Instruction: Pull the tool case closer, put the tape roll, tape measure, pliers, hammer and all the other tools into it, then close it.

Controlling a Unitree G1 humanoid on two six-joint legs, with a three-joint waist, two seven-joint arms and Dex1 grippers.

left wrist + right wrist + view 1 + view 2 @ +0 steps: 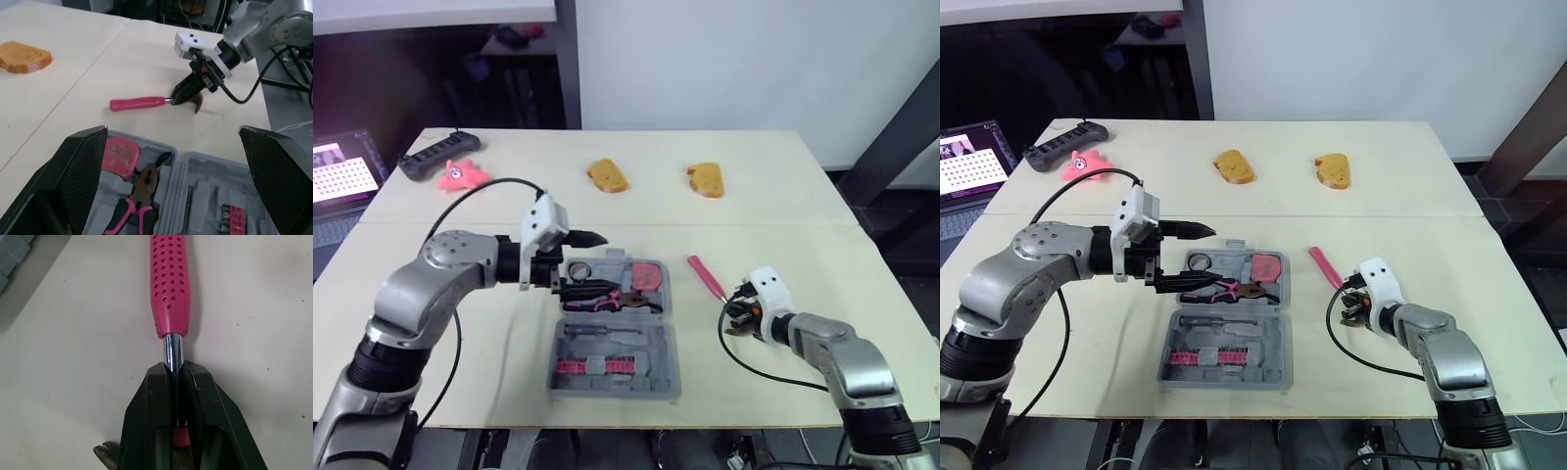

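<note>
The tool case point(615, 333) lies open on the table point(773, 211), near the front edge and about midway between the two arms. Its far half holds the pliers point(603, 294) with pink grips, a red rounded item point(648, 275) at the right that looks like the tape measure, and a grey ring point(579, 269) at the far left. Its near half holds a row of pink-mounted bits point(597, 366). The left gripper point(1197, 257) hovers over the far left corner of the case with its two black fingers point(80, 166) spread wide and nothing between them. The hammer point(706, 275) lies flat on the table just right of the case and apart from it, its pink handle pointing to the far left and its head toward the near right. The right gripper point(740, 315) sits low at the table surface, its jaws pressed together on the hammer's bare chrome shaft, just beyond the end of the pink grip and next to the claw head. Across the far side of the table, well apart from the case, lie two bread slices point(607, 176), a pink toy point(461, 174) and a black controller point(435, 154). A laptop point(342, 171) stands off the table's left side.
</note>
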